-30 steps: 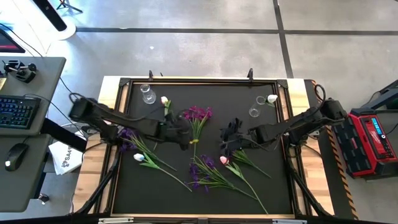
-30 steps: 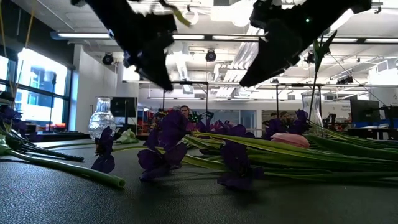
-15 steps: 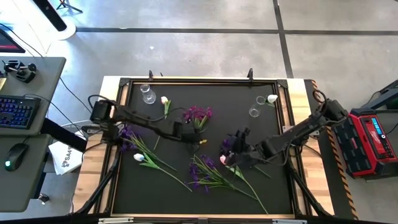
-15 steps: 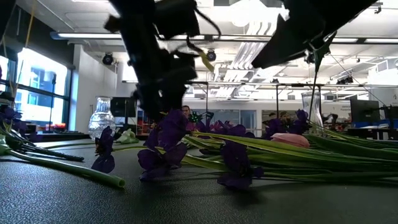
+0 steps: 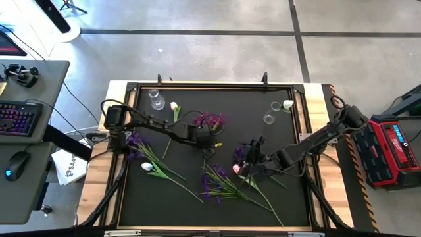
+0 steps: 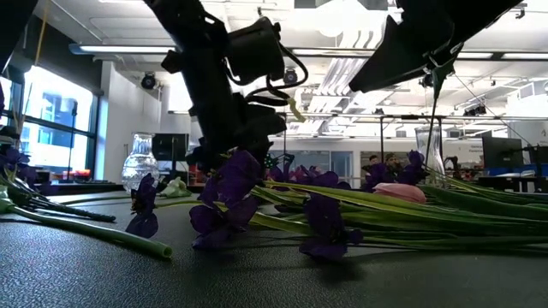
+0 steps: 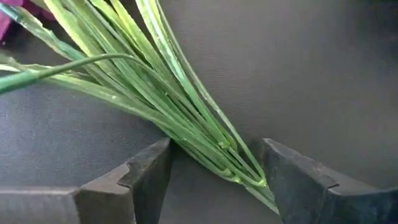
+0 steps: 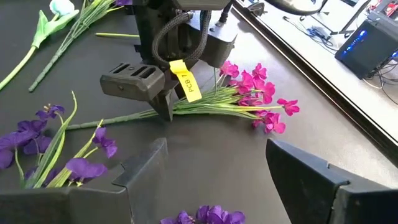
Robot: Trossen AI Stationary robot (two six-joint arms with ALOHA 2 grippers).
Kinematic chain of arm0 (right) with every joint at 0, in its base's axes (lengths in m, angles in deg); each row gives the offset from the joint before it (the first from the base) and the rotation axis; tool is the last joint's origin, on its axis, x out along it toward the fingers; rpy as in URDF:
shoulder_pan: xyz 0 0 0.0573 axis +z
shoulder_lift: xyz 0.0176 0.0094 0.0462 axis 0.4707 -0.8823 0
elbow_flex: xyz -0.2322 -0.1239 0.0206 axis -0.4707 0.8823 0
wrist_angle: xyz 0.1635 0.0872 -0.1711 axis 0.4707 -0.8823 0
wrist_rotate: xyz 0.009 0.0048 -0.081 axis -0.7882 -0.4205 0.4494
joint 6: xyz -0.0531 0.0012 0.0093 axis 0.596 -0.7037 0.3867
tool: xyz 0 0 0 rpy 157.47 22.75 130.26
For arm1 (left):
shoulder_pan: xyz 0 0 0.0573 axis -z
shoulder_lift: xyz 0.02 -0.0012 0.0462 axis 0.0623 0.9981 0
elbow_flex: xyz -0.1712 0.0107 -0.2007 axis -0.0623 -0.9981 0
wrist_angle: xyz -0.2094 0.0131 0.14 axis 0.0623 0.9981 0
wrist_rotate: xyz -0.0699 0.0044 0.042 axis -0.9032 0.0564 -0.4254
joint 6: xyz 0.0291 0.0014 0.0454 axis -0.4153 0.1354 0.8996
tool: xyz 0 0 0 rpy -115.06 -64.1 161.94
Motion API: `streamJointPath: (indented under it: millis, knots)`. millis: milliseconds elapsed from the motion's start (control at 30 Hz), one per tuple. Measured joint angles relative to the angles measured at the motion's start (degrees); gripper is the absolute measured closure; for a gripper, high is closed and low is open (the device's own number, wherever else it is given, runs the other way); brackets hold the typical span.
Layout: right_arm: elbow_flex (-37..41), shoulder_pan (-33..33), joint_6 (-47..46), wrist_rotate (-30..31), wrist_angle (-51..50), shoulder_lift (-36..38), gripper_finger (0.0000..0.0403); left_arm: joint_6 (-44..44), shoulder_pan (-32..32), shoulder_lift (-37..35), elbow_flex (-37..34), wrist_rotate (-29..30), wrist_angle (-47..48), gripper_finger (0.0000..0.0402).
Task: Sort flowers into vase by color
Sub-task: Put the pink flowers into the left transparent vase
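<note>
A bunch of magenta flowers (image 5: 209,121) lies mid-table, its green stems (image 7: 186,118) flat on the black mat. My left gripper (image 5: 208,149) is down over the middle of the stems, open, one finger on either side of them (image 7: 214,180). My right gripper (image 5: 244,164) hovers open (image 8: 214,168) above a pink tulip (image 5: 237,169) and purple flowers (image 5: 214,181), holding nothing. More purple flowers (image 5: 135,139) and a white tulip (image 5: 146,166) lie at the left. A white-pink tulip (image 5: 174,106) lies near the left glass vase (image 5: 156,99). Another white tulip (image 5: 287,104) rests at the right glass vases (image 5: 272,112). My left gripper comes from above, fingers pointing down and set across the magenta bunch's stems about midway along them. The stems run between the open fingers and lie on the mat. Whether either finger touches them I cannot tell.
The black mat (image 5: 289,191) has a raised frame around it. A desk with keyboard and mouse (image 5: 20,125) stands off the table's left, a red box (image 5: 395,148) off its right. Bare mat lies at the near right and the far middle.
My left gripper has reached toward the table's right and come down over the middle of the magenta bunch's stems. My right gripper has moved toward the near edge and lowered over the pink tulip, then held still. The flowers have not moved.
</note>
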Motion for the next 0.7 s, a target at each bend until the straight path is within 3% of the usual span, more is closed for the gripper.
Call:
streamJointPath:
  millis: [533,700]
  knots:
    - [0.0,0.0,0.2,0.0,0.0,0.0,0.0144,7.5,-0.8,-2.0,-0.2,-1.6,6.4,0.0313]
    - [0.0,0.0,0.0,0.0,0.0,0.0,0.0144,10.1,-0.9,-5.7,-1.1,3.5,10.4,0.0338]
